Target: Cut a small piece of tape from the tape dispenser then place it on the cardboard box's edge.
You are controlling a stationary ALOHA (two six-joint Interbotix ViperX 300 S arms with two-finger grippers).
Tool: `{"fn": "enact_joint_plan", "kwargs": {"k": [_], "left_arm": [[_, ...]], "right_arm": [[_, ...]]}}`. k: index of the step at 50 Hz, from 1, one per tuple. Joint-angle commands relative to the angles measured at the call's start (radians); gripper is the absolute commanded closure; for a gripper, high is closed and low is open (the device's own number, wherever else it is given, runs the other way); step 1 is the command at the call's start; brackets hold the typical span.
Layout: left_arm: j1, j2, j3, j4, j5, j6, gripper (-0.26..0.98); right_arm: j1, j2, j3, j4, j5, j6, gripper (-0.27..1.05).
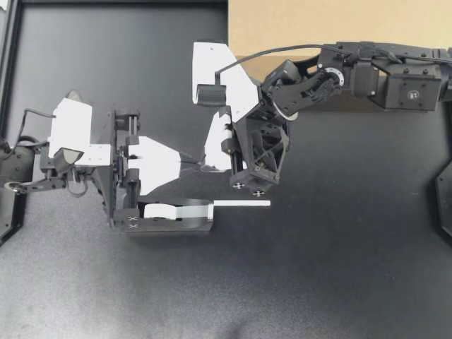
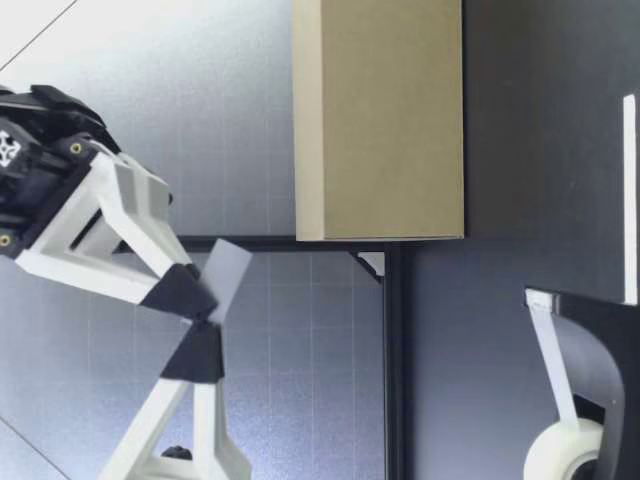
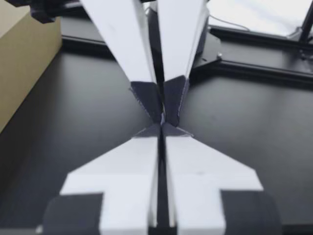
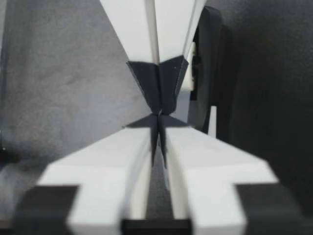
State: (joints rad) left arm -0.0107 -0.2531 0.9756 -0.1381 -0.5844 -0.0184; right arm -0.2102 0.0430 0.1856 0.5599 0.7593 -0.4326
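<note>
Top view: my left gripper [image 1: 189,164] and my right gripper [image 1: 206,164] are touching tip to tip beside the tape dispenser [image 1: 169,220]; low view: the left is pinching, and the right is letting go of, the cut piece of tape [image 2: 228,272] above the dispenser; wrist views: the left fingers [image 3: 128,166] are pressing shut, and the cardboard box [image 2: 380,120] is waiting for the piece.

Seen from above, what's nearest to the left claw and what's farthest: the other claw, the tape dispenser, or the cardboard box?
1. Right claw: tip to tip with the left claw.
2. Tape dispenser: close alongside, on the table.
3. Cardboard box: at the table's edge, past the right arm.
</note>
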Motion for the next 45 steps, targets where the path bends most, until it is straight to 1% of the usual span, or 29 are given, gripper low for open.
{"fn": "enact_joint_plan", "kwargs": {"k": [1, 4, 14, 27, 32, 37, 41, 45], "left_arm": [[-0.003, -0.008, -0.017, 0.005, -0.011, 0.0, 0.87], [-0.003, -0.008, -0.017, 0.005, -0.009, 0.0, 0.87], [-0.003, -0.008, -0.017, 0.005, -0.011, 0.0, 0.87], [-0.003, -0.003, -0.026, 0.005, -0.011, 0.002, 0.87], [0.005, 0.006, -0.032, -0.009, -0.017, -0.005, 0.87], [0.038, 0.034, -0.038, -0.078, -0.052, -0.008, 0.87], [0.078, 0.06, -0.048, -0.19, -0.087, -0.021, 0.87], [0.109, 0.078, -0.057, -0.258, -0.112, -0.048, 0.87]], "right_arm": [[-0.002, -0.012, -0.023, 0.003, -0.014, 0.002, 0.41], [-0.005, -0.011, -0.021, 0.002, -0.021, 0.002, 0.35], [-0.041, -0.032, 0.006, 0.002, -0.061, -0.002, 0.36], [-0.1, -0.091, 0.097, -0.006, -0.123, -0.012, 0.35], [-0.114, -0.115, 0.124, -0.031, -0.127, -0.012, 0.35], [-0.135, -0.153, 0.16, -0.06, -0.15, -0.012, 0.35], [-0.143, -0.187, 0.192, -0.075, -0.19, -0.011, 0.35], [-0.152, -0.215, 0.23, -0.083, -0.244, -0.011, 0.36]]}}
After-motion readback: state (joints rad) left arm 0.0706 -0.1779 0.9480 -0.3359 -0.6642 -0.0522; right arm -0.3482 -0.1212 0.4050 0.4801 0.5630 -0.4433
